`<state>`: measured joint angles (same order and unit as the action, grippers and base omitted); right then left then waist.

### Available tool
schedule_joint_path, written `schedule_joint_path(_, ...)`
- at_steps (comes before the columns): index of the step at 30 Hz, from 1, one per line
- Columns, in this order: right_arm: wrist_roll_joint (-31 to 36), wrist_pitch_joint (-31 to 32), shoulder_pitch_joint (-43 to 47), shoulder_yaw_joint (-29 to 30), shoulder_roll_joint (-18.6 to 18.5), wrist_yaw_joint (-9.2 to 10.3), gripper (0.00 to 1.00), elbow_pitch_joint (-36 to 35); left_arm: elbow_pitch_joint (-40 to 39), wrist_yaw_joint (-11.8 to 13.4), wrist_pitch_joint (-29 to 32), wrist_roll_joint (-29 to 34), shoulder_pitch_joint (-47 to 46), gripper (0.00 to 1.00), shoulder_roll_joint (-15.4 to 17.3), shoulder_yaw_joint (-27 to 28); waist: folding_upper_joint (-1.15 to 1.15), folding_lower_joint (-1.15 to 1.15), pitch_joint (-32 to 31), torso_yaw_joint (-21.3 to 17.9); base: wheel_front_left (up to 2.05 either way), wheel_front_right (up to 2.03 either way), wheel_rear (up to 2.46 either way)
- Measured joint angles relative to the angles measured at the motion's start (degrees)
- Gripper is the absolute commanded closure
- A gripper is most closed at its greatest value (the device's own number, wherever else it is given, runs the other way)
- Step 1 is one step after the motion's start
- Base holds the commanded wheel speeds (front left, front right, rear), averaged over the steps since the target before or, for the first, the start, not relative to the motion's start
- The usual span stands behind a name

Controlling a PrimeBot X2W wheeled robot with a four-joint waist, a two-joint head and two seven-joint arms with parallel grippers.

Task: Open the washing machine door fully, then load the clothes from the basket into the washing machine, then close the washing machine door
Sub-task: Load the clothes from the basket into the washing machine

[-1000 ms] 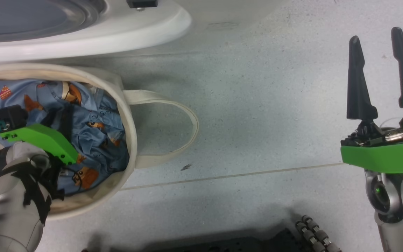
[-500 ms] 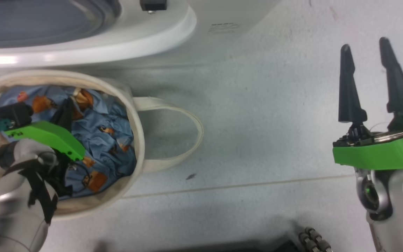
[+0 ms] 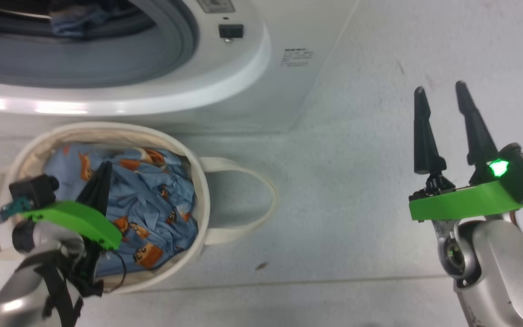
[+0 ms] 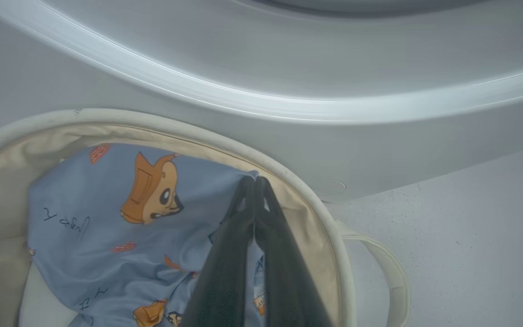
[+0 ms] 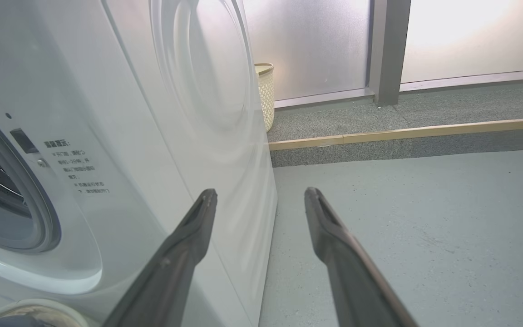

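The cream basket (image 3: 200,200) stands on the floor before the white washing machine (image 3: 243,68), whose grey-ringed opening shows at the upper left. The washing machine door is out of view. Light blue clothes (image 3: 161,195) with orange cartoon faces lie in the basket. My left gripper (image 3: 106,165) reaches down into the basket. In the left wrist view it (image 4: 254,180) is shut, with an edge of the clothes (image 4: 107,218) pinched at its tips near the basket's rim (image 4: 288,168). My right gripper (image 3: 440,87) hangs open over bare floor, empty, and points past the machine's corner (image 5: 261,191).
Some blue fabric (image 3: 68,25) shows inside the drum. One loop handle (image 3: 263,190) of the basket sticks out to the right. Beyond the machine's side (image 5: 225,113) stand a cream perforated bin (image 5: 265,91) and a raised step with a wooden edge (image 5: 402,134).
The head camera has shifted and more of the machine shows. My left gripper went from open to shut on the clothes, gathering the fabric. The right gripper stayed open.
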<state>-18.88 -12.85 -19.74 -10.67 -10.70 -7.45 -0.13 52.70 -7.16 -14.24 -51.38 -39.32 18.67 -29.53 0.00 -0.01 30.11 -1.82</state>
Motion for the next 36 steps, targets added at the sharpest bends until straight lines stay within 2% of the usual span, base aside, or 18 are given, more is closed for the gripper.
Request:
schedule_joint_path(8,-3.88,-1.42,0.47,-1.82,-0.09,0.00,0.00,6.16,-7.67,0.00,0.00,6.46,8.23,1.00,-0.33,6.49,0.00,0.00,-7.85,2.15,0.00,0.00,0.00)
schedule_joint_path(16,-7.28,-1.44,4.23,-2.34,-0.20,0.00,0.00,8.26,-14.79,0.00,0.00,11.32,15.07,1.00,-0.77,9.70,0.00,0.00,-15.63,4.46,0.00,0.00,0.00)
schedule_joint_path(30,-10.99,-1.44,11.49,-1.70,0.82,0.00,0.00,9.03,-25.27,0.00,0.00,15.06,20.53,1.00,-0.36,11.37,0.00,0.00,-26.91,6.67,0.00,0.00,0.00)
schedule_joint_path(36,-11.57,-1.44,13.62,-1.54,0.82,0.00,0.00,9.02,-28.41,0.00,0.00,15.46,20.91,1.00,1.01,12.04,0.00,0.00,-29.33,6.60,0.00,0.00,0.00)
